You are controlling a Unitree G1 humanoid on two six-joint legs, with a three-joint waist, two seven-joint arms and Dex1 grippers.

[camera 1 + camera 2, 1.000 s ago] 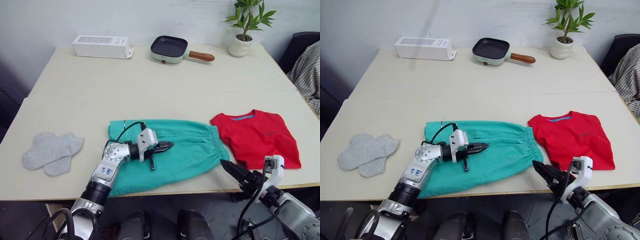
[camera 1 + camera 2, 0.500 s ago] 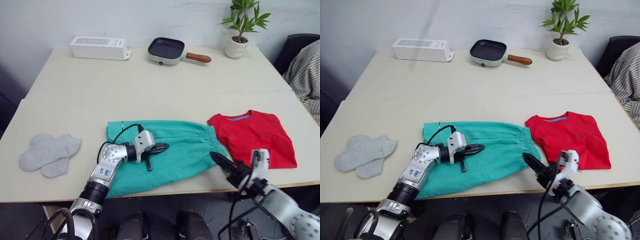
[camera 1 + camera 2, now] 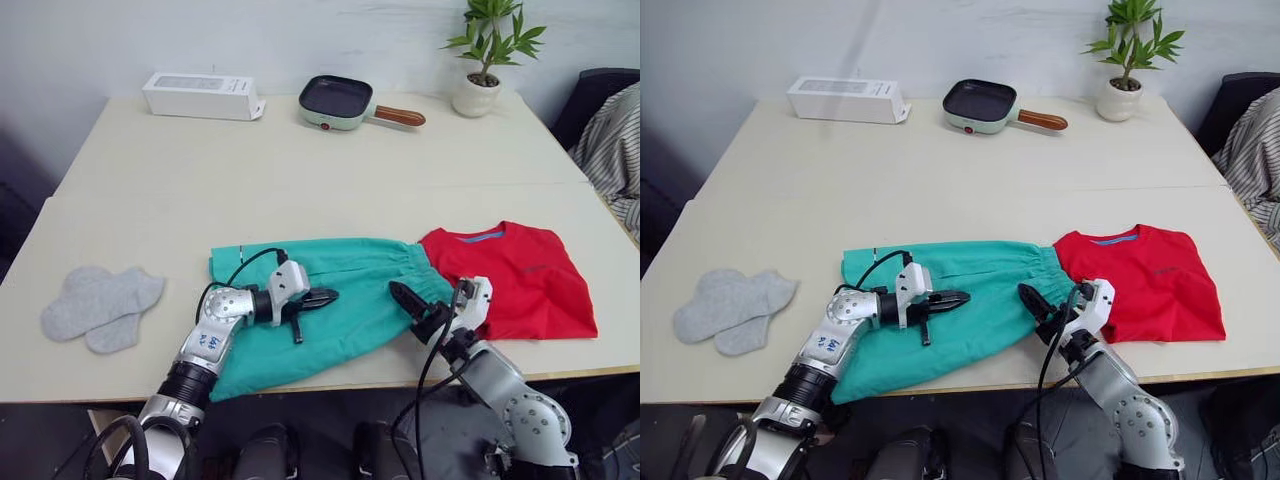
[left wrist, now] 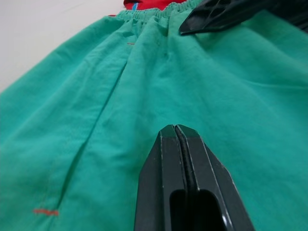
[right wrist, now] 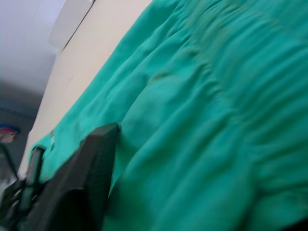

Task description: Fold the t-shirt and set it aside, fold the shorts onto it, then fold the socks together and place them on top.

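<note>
- The t-shirt (image 3: 515,278) lies folded on the right of the tabletop (image 3: 300,170), near the front edge; that step looks done.
- The shorts (image 3: 330,300) lie flat just left of it, the gathered waistband (image 3: 425,275) touching or slightly overlapping the red cloth; they are already folded once lengthwise, leg over leg.
- The socks (image 3: 100,305) rest one partly over the other at the far left, well apart from the other garments, untouched.
- The left hand (image 3: 325,297) is over the middle of the shorts, pointing right; the left wrist view shows its fingers (image 4: 180,159) pressed together, clenched on nothing, low over the cloth.
- The right hand (image 3: 405,300) reaches in from the near right at the waistband end. Its fingers are apart.
- Step in hand, as I judge it: going on with the fold of the shorts, with the right hand closing on the green cloth at the waistband end.
- The next move likely calls for the right hand to take a hold at the waistband edge and the left to stay shut and hold the cloth down, so the shorts can be doubled over again and then lifted right onto the t-shirt.
- Risk: dragging the t-shirt along where the two garments meet.
</note>
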